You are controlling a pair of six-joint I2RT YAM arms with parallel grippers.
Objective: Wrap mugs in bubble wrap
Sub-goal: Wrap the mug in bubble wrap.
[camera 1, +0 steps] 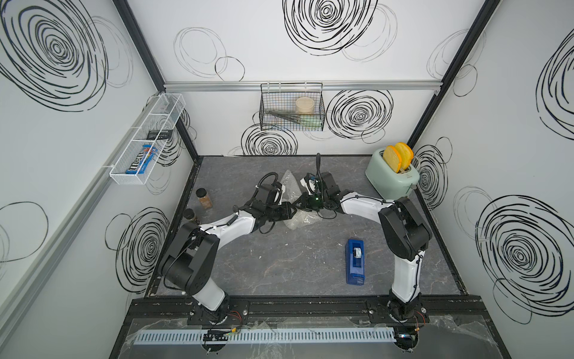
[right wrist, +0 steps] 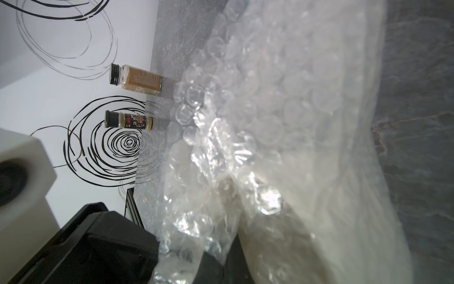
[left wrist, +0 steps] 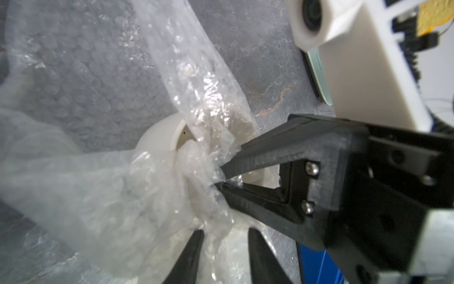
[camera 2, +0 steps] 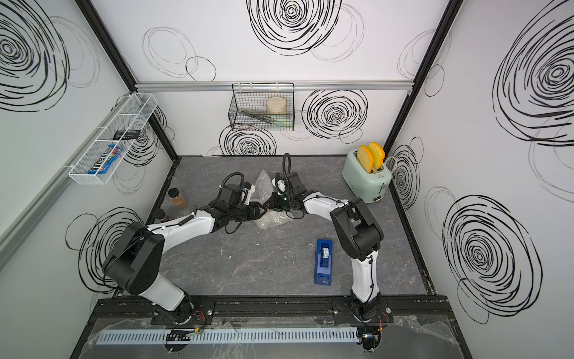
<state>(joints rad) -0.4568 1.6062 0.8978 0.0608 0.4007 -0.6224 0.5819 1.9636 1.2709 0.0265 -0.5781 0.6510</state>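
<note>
mid-wrap, tucking stage. mug [left wrist: 159,137] sits mid-table between the two grippers, mostly under the bubble wrap [left wrist: 98,191] — only part of its rim and side show in the left wrist view, and the arms hide it in both top views. right gripper [left wrist: 218,178] is pinched tight on a bunch of wrap right at the mug's mouth. left gripper [left wrist: 226,233] has its jaws apart, with wrap loose between them and not clamped. loose tails of wrap lie on the table [camera 1: 279,264]. next, my read: left regrabs a loose tail and folds it over the bare side with right pinning the bunch — the tape dispenser [camera 1: 355,260] looks untouched.
</note>
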